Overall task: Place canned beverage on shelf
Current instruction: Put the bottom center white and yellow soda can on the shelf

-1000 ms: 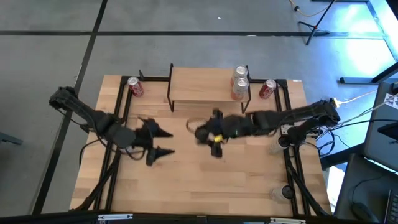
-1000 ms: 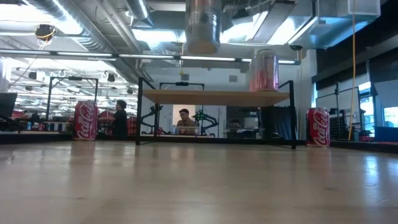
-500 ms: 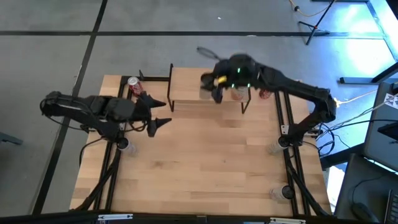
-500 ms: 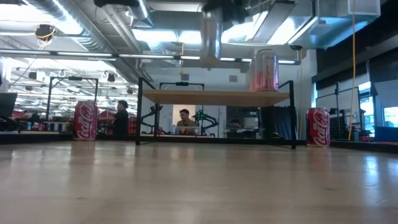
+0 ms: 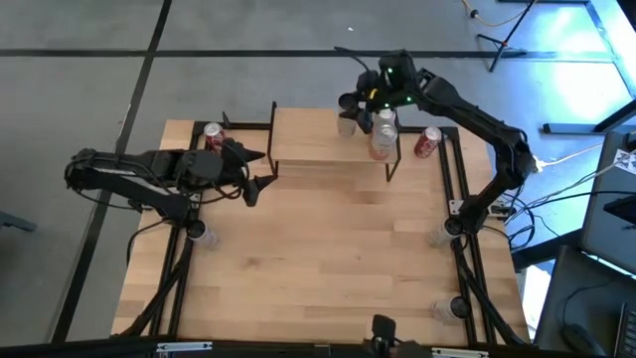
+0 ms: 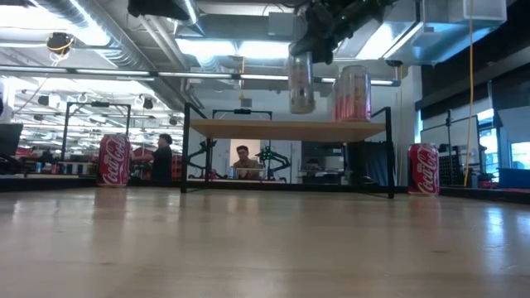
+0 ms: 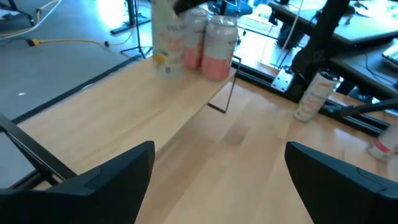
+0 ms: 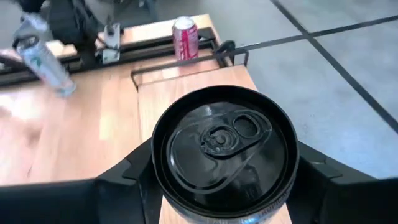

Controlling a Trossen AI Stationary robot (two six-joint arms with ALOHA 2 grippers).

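Note:
The shelf [image 5: 308,134] is a small light-wood board on black legs at the table's far edge; it also shows in the low view [image 6: 281,128]. My right gripper [image 5: 350,107] is shut on a pale can [image 6: 301,83] just above the shelf's middle. Two pale-and-pink cans [image 5: 383,131] stand on the shelf's right end. One red can [image 5: 216,137] stands on the table left of the shelf and another [image 5: 427,141] right of it. My left gripper [image 5: 262,169] is open and empty, just left of the shelf's near left corner. My right gripper pinches the can's upper wall just under its black-lidded top [image 8: 224,143], one finger [image 8: 124,180] on each side. It comes from above, slanting down. The can hangs upright below the fingers, its base [image 6: 301,109] a little clear of the shelf board.
Black rails run along the table's left and right sides [image 5: 467,268]. The middle of the tabletop [image 5: 318,268] is bare wood. The shelf's left part [image 7: 124,124] is bare board. People show in the room beyond the table [image 6: 242,161].
My right gripper has risen from the table's middle with the can, gone toward the far edge, then come down over the shelf, beside the two standing cans. My left gripper has gone toward the far edge, up to the shelf's left end, staying open.

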